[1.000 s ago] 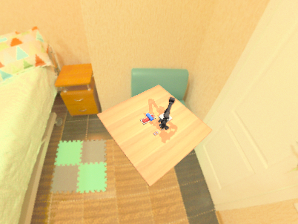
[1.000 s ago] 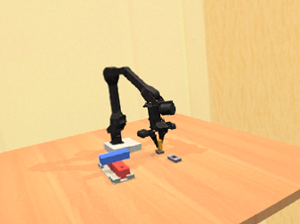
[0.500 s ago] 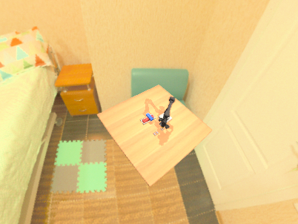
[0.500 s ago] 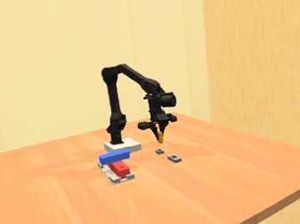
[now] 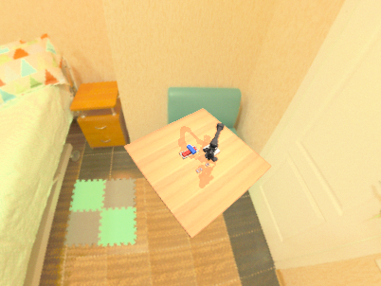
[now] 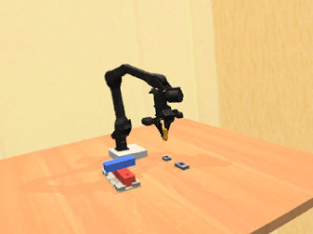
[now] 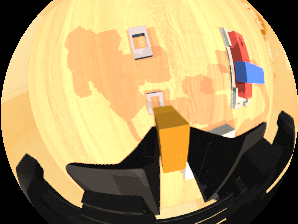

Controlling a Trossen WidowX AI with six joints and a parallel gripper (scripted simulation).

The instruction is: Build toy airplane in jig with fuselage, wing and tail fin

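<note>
The red fuselage lies in the pale cradle. The blue wing sits crosswise on top of the fuselage; its tab and socket are hidden. A small dark socket shows toward the fuselage's near end in the exterior view. My gripper is shut on the orange tail fin. It holds the fin upright above the table, off to the side of the cradle and near the small grey holder.
A small grey holder and a larger grey holder stand on the wooden table. The arm's white base is behind the cradle in the exterior view.
</note>
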